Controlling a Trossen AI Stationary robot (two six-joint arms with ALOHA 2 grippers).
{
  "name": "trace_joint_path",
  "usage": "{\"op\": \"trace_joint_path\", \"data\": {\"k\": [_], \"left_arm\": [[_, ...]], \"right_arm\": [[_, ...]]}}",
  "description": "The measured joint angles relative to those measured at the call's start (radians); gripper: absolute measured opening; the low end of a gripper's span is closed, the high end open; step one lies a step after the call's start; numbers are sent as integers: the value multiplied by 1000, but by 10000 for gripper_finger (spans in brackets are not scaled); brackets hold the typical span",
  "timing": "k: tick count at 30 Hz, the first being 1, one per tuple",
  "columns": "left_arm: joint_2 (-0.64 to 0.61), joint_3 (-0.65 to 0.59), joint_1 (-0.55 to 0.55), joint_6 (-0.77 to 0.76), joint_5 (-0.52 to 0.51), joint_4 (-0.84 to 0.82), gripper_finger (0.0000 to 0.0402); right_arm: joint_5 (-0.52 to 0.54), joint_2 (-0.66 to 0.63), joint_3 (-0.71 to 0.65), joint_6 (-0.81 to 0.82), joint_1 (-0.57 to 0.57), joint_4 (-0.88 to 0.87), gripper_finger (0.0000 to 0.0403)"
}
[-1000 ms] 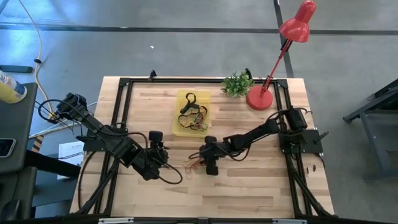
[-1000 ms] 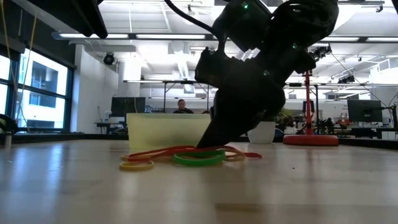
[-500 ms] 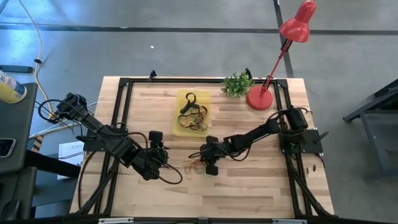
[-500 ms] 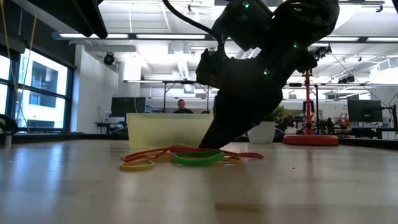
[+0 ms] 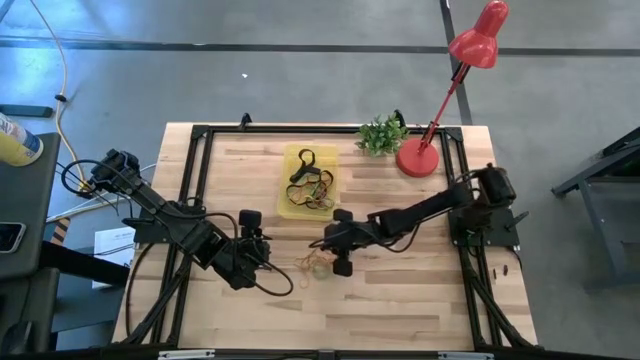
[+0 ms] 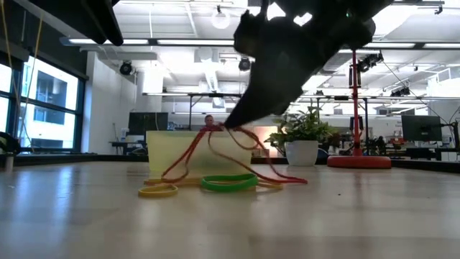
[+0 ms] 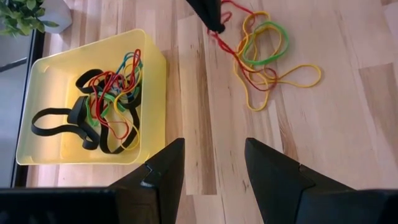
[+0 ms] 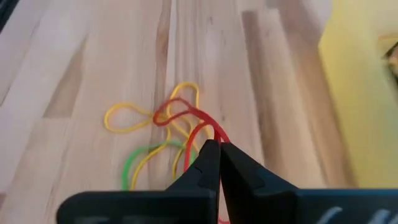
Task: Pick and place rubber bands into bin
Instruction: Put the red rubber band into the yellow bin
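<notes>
A loose pile of rubber bands (image 5: 314, 264) in red, orange, yellow and green lies on the wood just on the near side of the yellow bin (image 5: 291, 208). The bin holds several more bands, black, red and green (image 7: 99, 102). My right gripper (image 5: 320, 246) hangs above the pile, shut on a red band. In the low view the green band (image 6: 228, 183) and a small yellow one (image 6: 158, 191) lie flat on the table. My left gripper (image 7: 214, 165) waits open to the left of the pile, touching nothing. My right gripper pinches the red band's upper loop (image 8: 208, 129) between its two fingertips (image 6: 228, 126), coming slanting from above and from the table's right. The band hangs below the tips in long strands (image 6: 188, 152), and its lower part still lies among the pile on the table.
A red desk lamp base (image 5: 417, 158) and a small potted plant (image 5: 381, 134) stand at the far right of the table. A black frame (image 5: 205, 131) runs round the tabletop. Bare wood stretches along the near side (image 5: 340, 310).
My right gripper, shut on the red band, has risen from the pile and shifted slightly toward the bin. The red band's upper part has been drawn up off the table into hanging strands, while the green and yellow bands have stayed flat where they were.
</notes>
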Motion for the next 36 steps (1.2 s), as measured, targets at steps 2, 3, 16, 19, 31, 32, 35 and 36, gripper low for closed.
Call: {"op": "trace_joint_path", "data": {"k": [2,3,16,19,31,32,35,36], "left_arm": [[0,0,0,0,0,-1,156],[0,0,0,0,0,-1,156],[0,0,0,0,0,-2,156],[0,0,0,0,0,-2,156],[0,0,0,0,-27,-2,156],[0,0,0,1,-29,-2,156],[0,0,0,1,-35,-2,156],[0,0,0,1,-37,-2,156]], "right_arm": [[17,-20,0,-10,0,-4,2],[21,-31,0,-14,0,-7,1],[91,-184,2,-85,0,-17,1],[53,-202,2,-82,0,-36,0],[-50,-168,-46,39,87,-243,0],[-43,-168,-55,57,93,-243,0],[-40,-168,-87,113,106,-255,0],[-47,-168,-100,134,111,-264,0]]}}
